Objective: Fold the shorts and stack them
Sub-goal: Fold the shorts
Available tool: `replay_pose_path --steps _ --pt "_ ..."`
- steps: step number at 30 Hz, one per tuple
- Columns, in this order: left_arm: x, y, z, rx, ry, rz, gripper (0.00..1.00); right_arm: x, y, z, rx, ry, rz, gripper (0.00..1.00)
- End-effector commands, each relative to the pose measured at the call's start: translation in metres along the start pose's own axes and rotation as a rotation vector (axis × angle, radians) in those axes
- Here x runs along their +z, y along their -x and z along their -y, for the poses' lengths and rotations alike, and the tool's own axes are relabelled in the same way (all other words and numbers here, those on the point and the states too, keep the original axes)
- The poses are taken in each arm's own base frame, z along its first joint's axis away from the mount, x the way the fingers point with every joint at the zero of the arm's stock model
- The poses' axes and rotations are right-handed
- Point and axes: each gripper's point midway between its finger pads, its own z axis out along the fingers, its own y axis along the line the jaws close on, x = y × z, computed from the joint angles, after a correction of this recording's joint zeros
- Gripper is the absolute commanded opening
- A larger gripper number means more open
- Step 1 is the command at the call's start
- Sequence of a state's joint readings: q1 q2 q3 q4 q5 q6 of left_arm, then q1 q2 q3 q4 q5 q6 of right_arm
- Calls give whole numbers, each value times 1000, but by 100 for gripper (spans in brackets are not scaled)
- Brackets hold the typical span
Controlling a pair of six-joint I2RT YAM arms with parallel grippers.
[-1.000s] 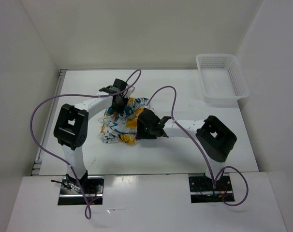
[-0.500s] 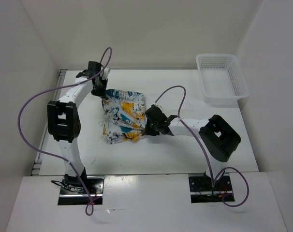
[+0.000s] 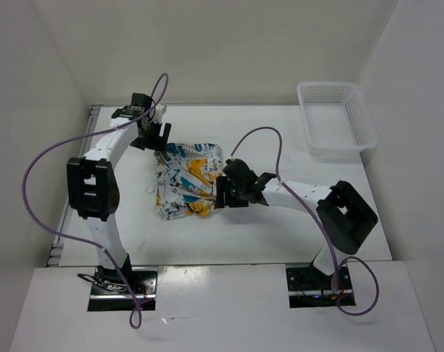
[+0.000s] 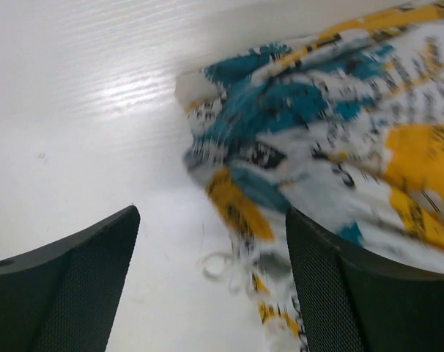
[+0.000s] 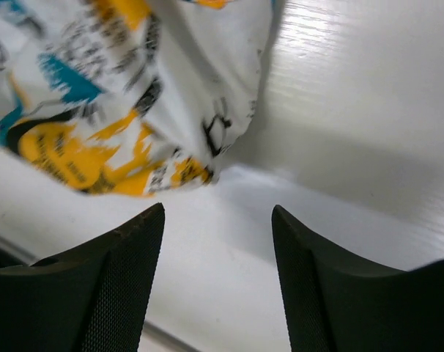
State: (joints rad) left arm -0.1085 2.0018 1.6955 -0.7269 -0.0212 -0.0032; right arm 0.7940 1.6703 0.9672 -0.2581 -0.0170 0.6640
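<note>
The shorts (image 3: 184, 181), white with a teal, yellow-orange and black print, lie wrinkled and partly spread on the table's middle. My left gripper (image 3: 154, 139) hovers at their far left corner, open. In the left wrist view that gripper (image 4: 211, 220) has the shorts' edge (image 4: 332, 110) and a white drawstring loop (image 4: 220, 265) lying loose on the table between its spread fingers. My right gripper (image 3: 223, 193) sits at the shorts' right edge, open. In the right wrist view it (image 5: 217, 220) holds nothing, and the fabric (image 5: 127, 88) lies just beyond the fingertips.
A white mesh basket (image 3: 363, 123) stands at the table's far right corner. White walls enclose the table on three sides. Purple cables loop above both arms.
Both grippers have opened and let go of the shorts. The left arm has carried its corner toward the far left, and the shorts now lie more spread out.
</note>
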Motion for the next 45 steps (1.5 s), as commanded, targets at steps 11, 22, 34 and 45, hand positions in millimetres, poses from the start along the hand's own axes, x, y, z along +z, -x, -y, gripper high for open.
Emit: replay_pose_path --steps 11,22,34,45 --pt "-51 -59 62 9 -297 -87 87 -33 196 -3 50 113 297 69" --pt "-24 -79 78 25 -336 -145 80 66 226 12 58 120 155 76" --pt "-8 -98 86 10 -381 -210 23 102 208 17 91 151 85 48" --pt "-93 -118 68 -54 -368 -251 0 100 205 24 176 137 101 0"
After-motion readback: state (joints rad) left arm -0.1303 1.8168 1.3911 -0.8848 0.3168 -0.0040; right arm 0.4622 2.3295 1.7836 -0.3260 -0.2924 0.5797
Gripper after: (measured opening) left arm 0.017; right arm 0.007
